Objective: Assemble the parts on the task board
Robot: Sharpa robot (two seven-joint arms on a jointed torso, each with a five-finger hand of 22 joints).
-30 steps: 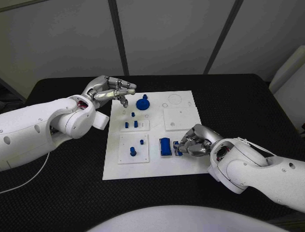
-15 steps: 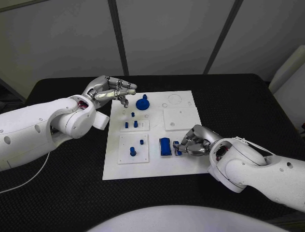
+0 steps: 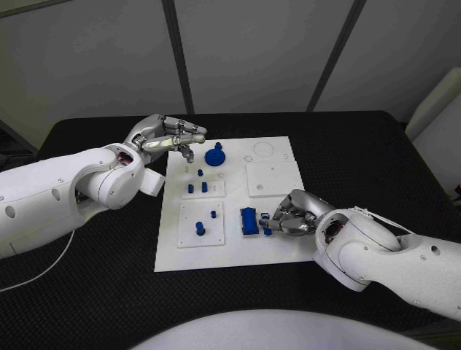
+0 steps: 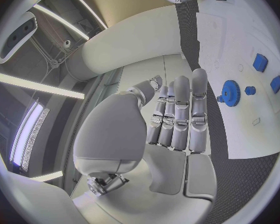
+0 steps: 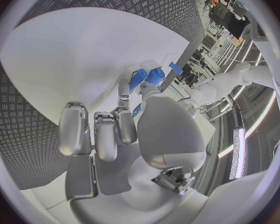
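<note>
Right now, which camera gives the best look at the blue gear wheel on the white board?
The left wrist view: the blue gear sits unobstructed, teeth visible, just past the left hand. The head view shows it smaller at the white board's far end. I cannot pick it out in the right wrist view.

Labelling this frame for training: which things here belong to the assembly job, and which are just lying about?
Job:
task board
blue parts: gear, block, small pegs
right hand, at the block
left hand, holding nothing

Lying about:
black table
white cable
</note>
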